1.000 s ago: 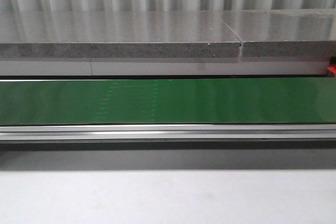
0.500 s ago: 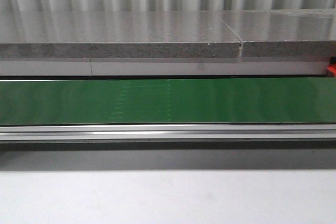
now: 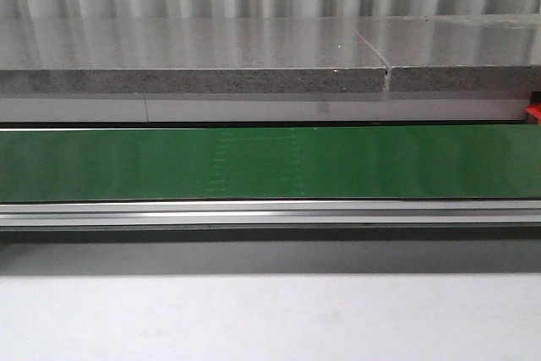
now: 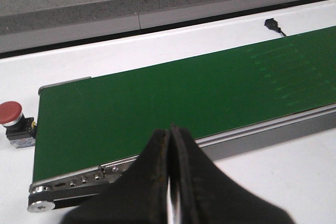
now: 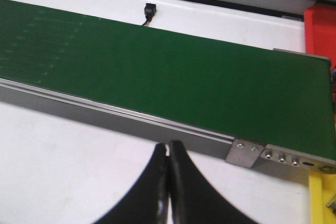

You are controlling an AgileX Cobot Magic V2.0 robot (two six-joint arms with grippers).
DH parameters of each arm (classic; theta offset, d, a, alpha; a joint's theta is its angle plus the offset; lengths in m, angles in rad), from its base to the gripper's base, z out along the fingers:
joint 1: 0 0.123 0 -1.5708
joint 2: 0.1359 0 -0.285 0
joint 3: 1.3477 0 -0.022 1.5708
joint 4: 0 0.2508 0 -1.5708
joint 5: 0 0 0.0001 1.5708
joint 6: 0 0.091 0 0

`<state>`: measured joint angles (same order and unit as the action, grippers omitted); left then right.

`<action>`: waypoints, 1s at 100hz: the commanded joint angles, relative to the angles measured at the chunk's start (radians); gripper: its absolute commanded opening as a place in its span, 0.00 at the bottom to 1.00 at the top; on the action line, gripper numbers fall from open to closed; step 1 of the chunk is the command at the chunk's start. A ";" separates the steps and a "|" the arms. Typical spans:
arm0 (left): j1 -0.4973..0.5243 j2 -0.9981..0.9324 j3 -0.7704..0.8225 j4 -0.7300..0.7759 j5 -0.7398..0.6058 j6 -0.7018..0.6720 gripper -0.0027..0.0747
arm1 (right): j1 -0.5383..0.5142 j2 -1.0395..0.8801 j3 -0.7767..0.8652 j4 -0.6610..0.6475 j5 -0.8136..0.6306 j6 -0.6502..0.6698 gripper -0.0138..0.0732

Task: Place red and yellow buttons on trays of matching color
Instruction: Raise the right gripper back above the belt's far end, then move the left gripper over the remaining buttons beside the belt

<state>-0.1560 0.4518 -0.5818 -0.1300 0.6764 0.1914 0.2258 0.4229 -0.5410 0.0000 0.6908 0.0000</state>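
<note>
Both my grippers, left (image 4: 169, 182) and right (image 5: 168, 187), are clenched on nothing, hovering by the green belt (image 3: 270, 162). Red tray (image 5: 320, 27) sits around 2 o'clock.

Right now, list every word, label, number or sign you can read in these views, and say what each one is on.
None: no readable text shows in any view.
The green belt carries only faint pale marks, not letters.
The red button by the belt's end, its grey base and the red tray show no legible label.
The left gripper and right gripper carry no markings.
</note>
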 commanded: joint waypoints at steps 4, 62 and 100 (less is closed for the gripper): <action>0.021 0.068 -0.077 0.053 -0.083 -0.121 0.01 | 0.002 0.003 -0.022 0.000 -0.060 -0.014 0.08; 0.369 0.473 -0.314 0.079 0.045 -0.210 0.21 | 0.002 0.003 -0.022 0.000 -0.057 -0.014 0.08; 0.545 0.735 -0.460 0.061 0.103 -0.210 0.65 | 0.002 0.003 -0.022 0.000 -0.057 -0.014 0.08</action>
<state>0.3633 1.1467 -0.9684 -0.0434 0.7975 -0.0066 0.2258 0.4229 -0.5410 0.0000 0.6967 0.0000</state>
